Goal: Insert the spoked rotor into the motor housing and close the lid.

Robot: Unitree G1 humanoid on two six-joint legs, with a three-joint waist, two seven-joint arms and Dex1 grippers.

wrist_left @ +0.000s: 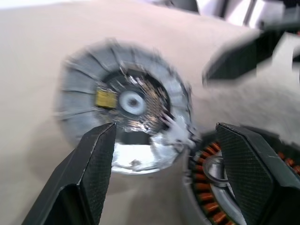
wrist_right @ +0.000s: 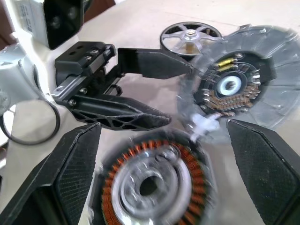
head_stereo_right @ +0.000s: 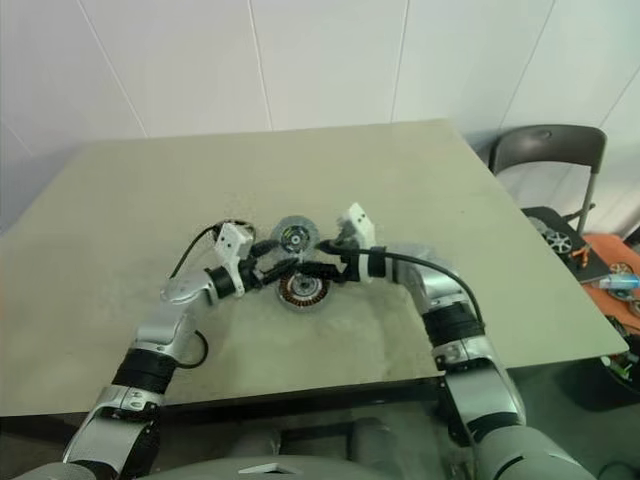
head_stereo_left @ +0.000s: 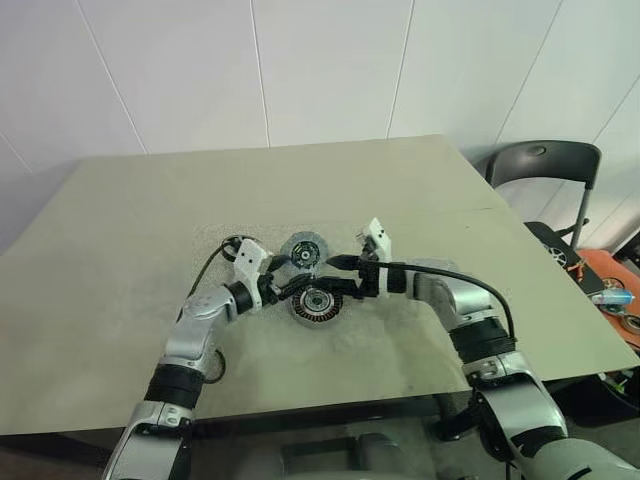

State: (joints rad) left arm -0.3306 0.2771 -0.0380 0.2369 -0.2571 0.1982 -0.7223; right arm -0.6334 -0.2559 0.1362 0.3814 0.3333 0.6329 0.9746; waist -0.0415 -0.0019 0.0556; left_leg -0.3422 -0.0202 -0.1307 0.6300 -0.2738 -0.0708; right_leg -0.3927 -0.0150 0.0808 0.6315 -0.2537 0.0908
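Two open claws meet over the motor housing (head_stereo_left: 316,303).
Left claw (head_stereo_left: 287,289) and right claw (head_stereo_left: 340,275) grip nothing; lid (head_stereo_left: 302,249) lies just beyond.

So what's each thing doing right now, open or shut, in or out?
Housing: uncovered, coils showing, no rotor inside.
Rotor: out, lying on the table.
Lid: off, beside the housing.
Left gripper: open, holding nothing.
Right gripper: open, holding nothing.
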